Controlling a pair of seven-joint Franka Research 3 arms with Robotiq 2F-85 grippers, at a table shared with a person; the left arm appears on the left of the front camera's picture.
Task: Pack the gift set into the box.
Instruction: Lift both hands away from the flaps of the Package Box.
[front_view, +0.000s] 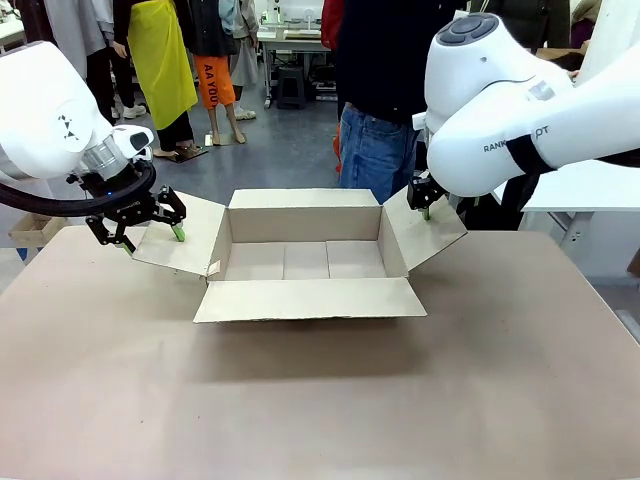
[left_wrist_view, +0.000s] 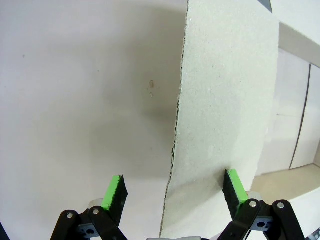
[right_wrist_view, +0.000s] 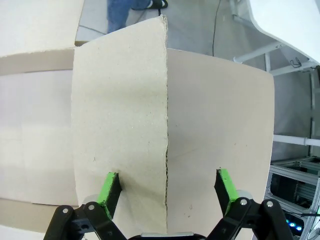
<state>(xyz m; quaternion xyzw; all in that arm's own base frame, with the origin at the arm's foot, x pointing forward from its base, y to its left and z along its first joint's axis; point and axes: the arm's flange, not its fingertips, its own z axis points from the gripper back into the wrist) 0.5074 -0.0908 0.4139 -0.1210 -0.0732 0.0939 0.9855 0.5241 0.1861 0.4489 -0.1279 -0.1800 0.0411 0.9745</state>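
The brown table (front_view: 300, 400) takes up the lower part of the front view, and a person (front_view: 375, 150) in a dark top and blue jeans stands beyond its far edge at 12 o'clock. The box (front_view: 305, 225), a shallow corrugated carton, sits upright near the table's middle, a little toward 12 o'clock, its top open and its cardboard floor in plain sight. Its front flap (front_view: 310, 300) lies folded out flat toward 6 o'clock. The left flap (front_view: 190, 240) slants outward to 9 o'clock and the right flap (front_view: 440, 235) slants outward to 3 o'clock. The left gripper (front_view: 153, 240) is at the outer end of the left flap; in the left wrist view its (left_wrist_view: 175, 192) fingers are spread wide, with the flap's edge running between the green pads (left_wrist_view: 115, 192). The right gripper (front_view: 425, 208), half hidden behind its own arm, is at the right flap's outer end; in the right wrist view it (right_wrist_view: 167, 187) is likewise spread apart, straddling that flap's edge.
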